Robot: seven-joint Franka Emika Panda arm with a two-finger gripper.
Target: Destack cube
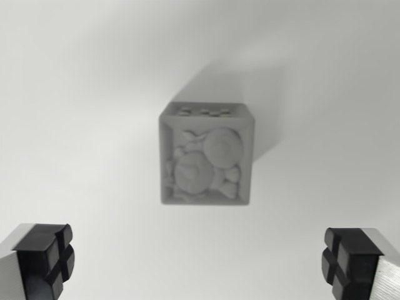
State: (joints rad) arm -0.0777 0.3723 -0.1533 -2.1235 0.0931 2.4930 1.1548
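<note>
- At the wrist view's left, in the bottom corner, there is one fingertip (44, 259) of the gripper (197, 262). Its pad is black, with a cross-shaped groove cut in the face, and it sits on a pale metal body.
- The table (75, 94) is a plain, light grey surface. It fills the whole picture, and nothing lies between the left fingertip and the cube.
- The cube (206, 154) stands in the middle of the view, a little above the centre, and the camera looks down on it. It is grey. Its top face is framed by a raised rim, and inside the rim there are rounded relief shapes. On the far side face, small bumps are visible.
- The picture is slightly blurred, so I cannot tell if it is one cube or a stack.
- A soft shadow falls from the cube toward the upper right.
- At the wrist view's right, in the bottom corner, the second black pad is visible, with the same groove.
- The two fingers are spread wide, they hold nothing, and both are well apart from the cube.
</note>
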